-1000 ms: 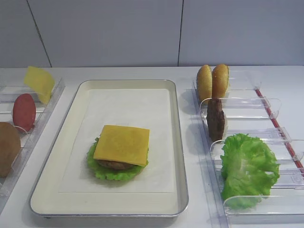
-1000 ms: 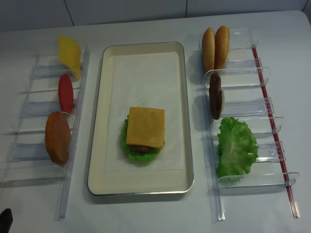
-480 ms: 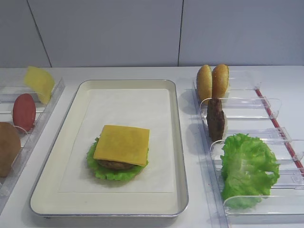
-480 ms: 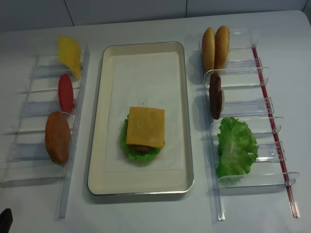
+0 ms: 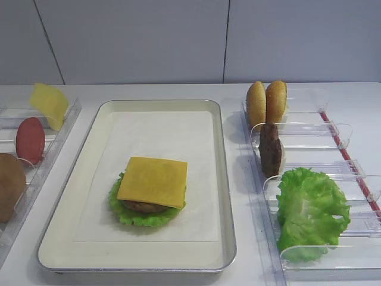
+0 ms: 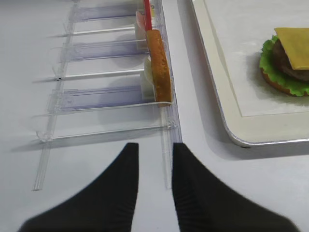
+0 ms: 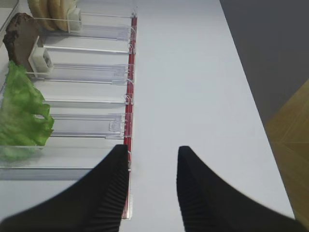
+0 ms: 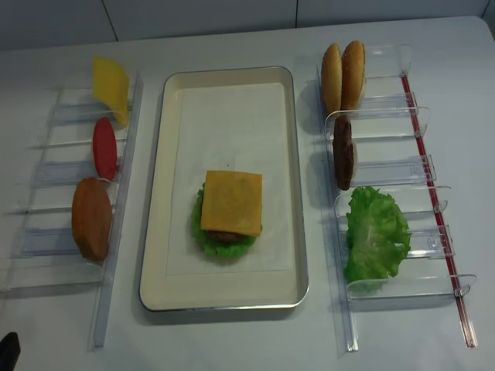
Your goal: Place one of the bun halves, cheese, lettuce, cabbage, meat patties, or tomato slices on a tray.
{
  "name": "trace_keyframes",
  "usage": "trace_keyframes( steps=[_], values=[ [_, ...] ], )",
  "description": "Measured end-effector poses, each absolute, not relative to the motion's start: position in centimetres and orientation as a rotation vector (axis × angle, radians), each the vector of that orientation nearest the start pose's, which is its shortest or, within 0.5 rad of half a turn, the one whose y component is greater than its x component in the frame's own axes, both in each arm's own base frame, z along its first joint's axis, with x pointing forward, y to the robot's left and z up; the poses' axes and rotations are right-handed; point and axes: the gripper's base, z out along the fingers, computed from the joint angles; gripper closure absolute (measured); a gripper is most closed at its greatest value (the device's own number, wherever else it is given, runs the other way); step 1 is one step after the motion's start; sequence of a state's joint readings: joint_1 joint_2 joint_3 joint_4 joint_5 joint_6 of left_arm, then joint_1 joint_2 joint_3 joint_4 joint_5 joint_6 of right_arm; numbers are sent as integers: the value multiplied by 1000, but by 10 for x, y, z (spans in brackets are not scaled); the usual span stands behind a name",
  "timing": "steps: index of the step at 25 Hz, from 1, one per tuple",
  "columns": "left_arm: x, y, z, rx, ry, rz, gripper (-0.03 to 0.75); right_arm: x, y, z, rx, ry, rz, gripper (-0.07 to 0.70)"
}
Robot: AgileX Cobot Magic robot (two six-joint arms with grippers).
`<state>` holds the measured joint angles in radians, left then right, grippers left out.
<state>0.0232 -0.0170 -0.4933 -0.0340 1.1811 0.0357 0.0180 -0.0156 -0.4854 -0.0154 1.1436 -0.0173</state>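
Note:
On the cream tray [image 5: 221, 179] sits a stack: lettuce and a meat patty topped by the orange cheese [image 5: 153, 181]. Two bun halves [image 5: 266, 102], a patty [image 5: 270, 149] and a lettuce leaf [image 5: 311, 211] stand in the right rack. The left rack holds a tomato slice [image 5: 30, 140] and another bun half [image 5: 11, 186]. My left gripper [image 6: 152, 150] hovers open and empty over the table at the near end of the left rack, short of that bun half [image 6: 159, 65]. My right gripper [image 7: 152, 152] is open and empty beside the right rack's red-edged rail, near the lettuce [image 7: 21, 116].
A paler yellow slice [image 5: 50, 104] leans at the back of the left rack. Clear plastic dividers [image 8: 387, 116] separate the rack slots on both sides. The table's right edge and floor [image 7: 289, 130] show in the right wrist view. White paper [image 8: 224, 116] lines the tray.

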Motion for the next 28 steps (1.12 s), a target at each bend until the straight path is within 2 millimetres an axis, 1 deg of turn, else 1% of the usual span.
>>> trace_keyframes(
  steps=[28],
  values=[
    [-12,-3,266,18,2154,-7,546,-9,-1,267,-36,2126,-18,363]
  ],
)
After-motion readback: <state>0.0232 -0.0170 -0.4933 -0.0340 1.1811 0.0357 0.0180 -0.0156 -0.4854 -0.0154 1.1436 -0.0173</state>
